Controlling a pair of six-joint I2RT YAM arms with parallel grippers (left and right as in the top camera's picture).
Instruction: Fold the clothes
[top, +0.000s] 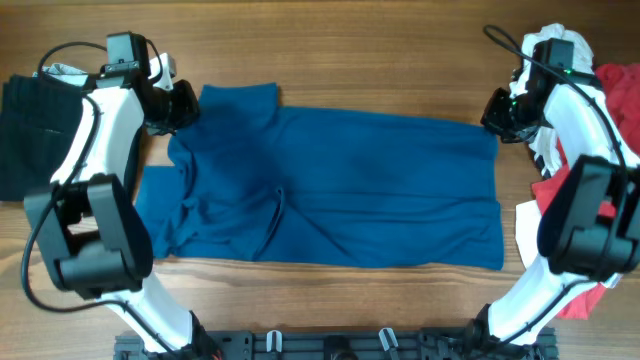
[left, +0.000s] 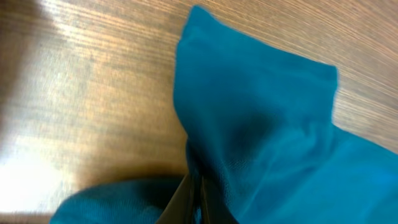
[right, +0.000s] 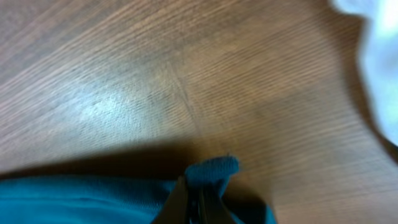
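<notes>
Blue shirt (top: 340, 190) lies spread on the table (top: 400, 60), left fingers (top: 188, 107) and right fingers (top: 495, 116) at its far corners.

one overhead view, two close wrist views
the table (top: 400, 60) is seen straight down from above; each wrist view is aimed steeply down at it, close to a far corner of the blue shirt (top: 340, 190), which is shared with the overhead view.

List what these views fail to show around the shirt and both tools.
Overhead: where the left tool and right tool meet the blue shirt, hidden under the arms themselves.
Overhead: the red garment, mostly behind the right arm.
Overhead: the black garment, cut by the left edge.
Right wrist: the white cloth, blurred and cropped at the corner.
</notes>
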